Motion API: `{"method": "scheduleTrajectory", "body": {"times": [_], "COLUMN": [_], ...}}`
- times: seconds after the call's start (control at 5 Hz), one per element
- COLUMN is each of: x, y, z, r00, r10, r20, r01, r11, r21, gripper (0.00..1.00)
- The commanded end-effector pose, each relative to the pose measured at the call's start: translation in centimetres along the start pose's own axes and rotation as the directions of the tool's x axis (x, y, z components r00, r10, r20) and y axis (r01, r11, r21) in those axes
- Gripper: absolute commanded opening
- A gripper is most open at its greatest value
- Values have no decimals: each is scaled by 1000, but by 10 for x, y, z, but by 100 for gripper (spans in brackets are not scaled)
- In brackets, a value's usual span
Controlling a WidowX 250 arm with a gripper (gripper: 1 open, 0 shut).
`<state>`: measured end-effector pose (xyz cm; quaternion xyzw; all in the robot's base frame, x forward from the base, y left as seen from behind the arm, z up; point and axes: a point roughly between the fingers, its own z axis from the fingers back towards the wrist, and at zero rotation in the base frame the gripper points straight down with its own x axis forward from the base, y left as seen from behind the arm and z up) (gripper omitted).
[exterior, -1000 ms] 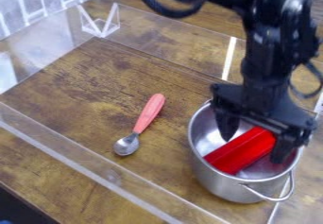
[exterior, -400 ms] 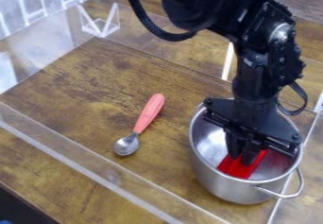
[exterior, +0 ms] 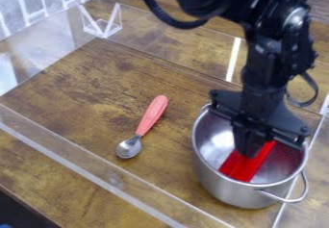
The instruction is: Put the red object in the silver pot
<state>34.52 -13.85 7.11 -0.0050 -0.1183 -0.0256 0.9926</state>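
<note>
The silver pot (exterior: 213, 169) stands at the right front of the wooden table. Inside it lies the red object (exterior: 243, 164), a bright red block slanting across the bottom. My gripper (exterior: 255, 147) reaches steeply down into the pot, its dark fingers (exterior: 249, 136) drawn together right over the block and covering its middle. No gap shows between the fingers. They seem to touch the block, and I cannot tell whether any of it is pinched.
A metal spoon with a pinkish-red handle (exterior: 145, 122) lies on the table left of the pot. A clear plastic wall (exterior: 77, 164) runs along the front and left edges. A clear triangular stand (exterior: 100, 20) sits at the back left.
The fingers stood wide open astride the block inside the pot and have closed together. The block now shows narrower and more slanted. The hand has stayed in the pot.
</note>
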Motion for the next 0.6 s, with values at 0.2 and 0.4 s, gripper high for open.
{"method": "scheduleTrajectory", "body": {"times": [0.2,0.4], "x": [27,29], "y": [-5,-4], "z": [30,24], "r00": [996,996], "r10": [12,16], "r20": [88,83], "r01": [-11,-16], "r11": [1000,1000], "r21": [-12,-11], "gripper": [100,0]}}
